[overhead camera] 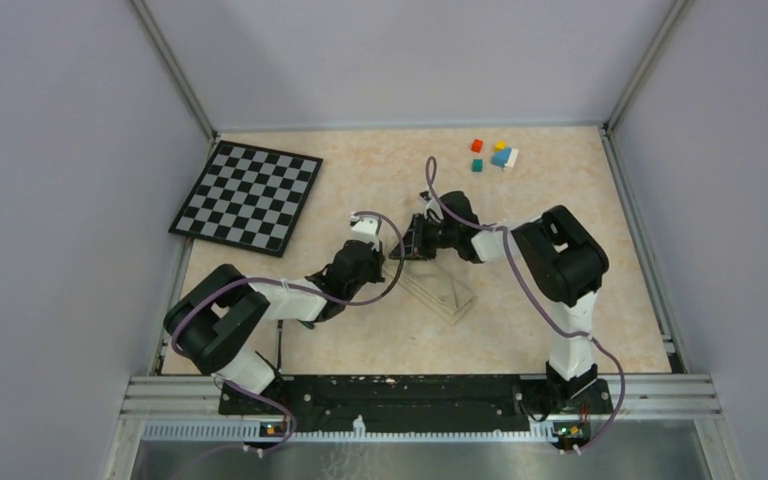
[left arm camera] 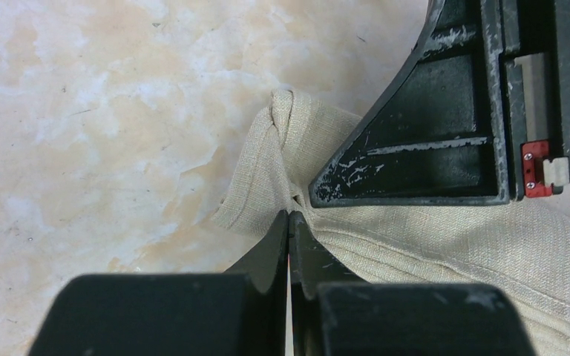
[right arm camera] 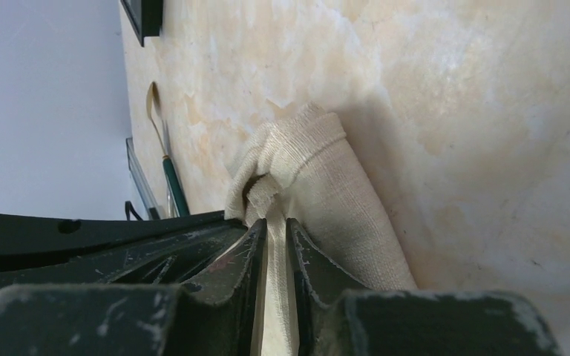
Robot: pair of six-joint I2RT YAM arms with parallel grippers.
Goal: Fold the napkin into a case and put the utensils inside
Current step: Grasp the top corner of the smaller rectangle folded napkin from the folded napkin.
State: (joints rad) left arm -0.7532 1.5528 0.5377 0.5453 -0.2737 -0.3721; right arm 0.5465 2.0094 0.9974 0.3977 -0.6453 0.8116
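a black-and-white checkerboard lies flat at the far left of the mottled peach tabletop. small coloured cubes, red, orange, blue, white and teal, cluster at the far right, well apart from it.

checkerboard left, cubes far right, tabletop between open

**Beige cloth on mottled peach**

The napkin is plain pale beige-tan with a fine woven grain. It is a shade darker than the table, which is mottled peach and cream. A black-and-white checkerboard lies by the far left corner. Red, orange, blue, white and teal cubes sit near the far right corner. One utensil has a teal-green handle. The left arm and right arm are black and white, with purple cables.
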